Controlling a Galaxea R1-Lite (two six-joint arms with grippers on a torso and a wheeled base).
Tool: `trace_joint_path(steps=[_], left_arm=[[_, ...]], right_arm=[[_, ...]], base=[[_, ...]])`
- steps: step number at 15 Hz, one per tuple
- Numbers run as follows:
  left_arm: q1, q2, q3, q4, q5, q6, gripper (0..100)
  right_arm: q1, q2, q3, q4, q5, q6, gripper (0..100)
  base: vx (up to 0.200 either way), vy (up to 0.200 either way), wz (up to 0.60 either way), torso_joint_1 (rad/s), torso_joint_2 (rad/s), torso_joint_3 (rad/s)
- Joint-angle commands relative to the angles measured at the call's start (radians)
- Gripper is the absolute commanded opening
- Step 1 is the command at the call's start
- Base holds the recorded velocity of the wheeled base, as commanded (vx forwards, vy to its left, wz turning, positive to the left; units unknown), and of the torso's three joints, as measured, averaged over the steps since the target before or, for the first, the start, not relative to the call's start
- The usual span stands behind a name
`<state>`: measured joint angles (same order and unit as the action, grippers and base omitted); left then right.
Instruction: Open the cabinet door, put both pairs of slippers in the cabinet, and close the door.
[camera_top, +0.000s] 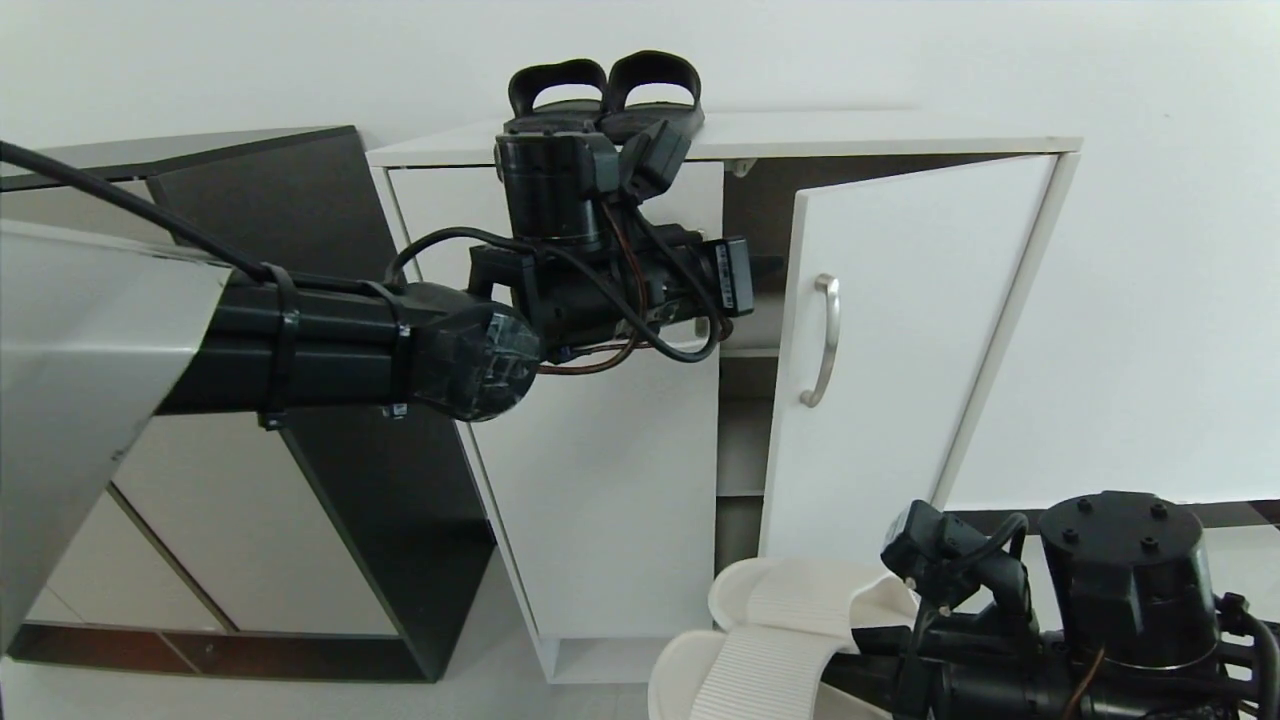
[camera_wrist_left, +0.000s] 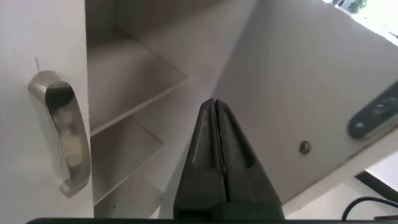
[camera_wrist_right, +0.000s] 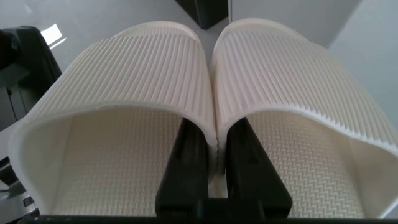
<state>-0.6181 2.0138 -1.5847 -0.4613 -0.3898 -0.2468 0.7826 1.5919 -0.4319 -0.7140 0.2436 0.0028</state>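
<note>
The white cabinet (camera_top: 600, 500) has its right door (camera_top: 900, 330) swung open and its left door shut. A black pair of slippers (camera_top: 603, 92) sits on the cabinet top. My left gripper (camera_top: 765, 268) is level with the upper shelf in the gap between the doors. In the left wrist view its fingers (camera_wrist_left: 214, 143) are pressed together with nothing between them, next to the left door's handle (camera_wrist_left: 62, 140) and the shelves (camera_wrist_left: 134, 81). Low at the front right, my right gripper (camera_wrist_right: 214, 143) is shut on the white pair of slippers (camera_top: 770, 625), pinching their inner walls (camera_wrist_right: 214, 93) together.
A dark cabinet with glossy panels (camera_top: 330, 480) stands against the white cabinet's left side. The open door's silver handle (camera_top: 825, 340) faces me. White wall lies behind, and a pale floor (camera_top: 1235, 520) lies at the lower right.
</note>
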Motion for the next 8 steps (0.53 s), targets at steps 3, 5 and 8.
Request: trace_joint_path(steps=[3,5,8], left_arm=[[-0.043,0.008,-0.005,0.0,0.003,0.001,0],[-0.097,-0.004,0.0,0.0,0.003,0.003,0],[-0.178,0.013,-0.008,-0.008,0.012,0.006,0]], right_arm=[[0.052,-0.01,0.001,0.025,0.0,0.003,0],[0.06,-0.01,0.001,0.025,-0.001,0.003,0],[0.061,-0.021,0.002,0.024,-0.007,0.003,0]], base=[[-0.2,0.0,0.0,0.004,0.0,-0.002],[-0.2,0.0,0.0,0.0,0.01,0.002],[-0.2,0.0,0.0,-0.001,0.0,0.007]])
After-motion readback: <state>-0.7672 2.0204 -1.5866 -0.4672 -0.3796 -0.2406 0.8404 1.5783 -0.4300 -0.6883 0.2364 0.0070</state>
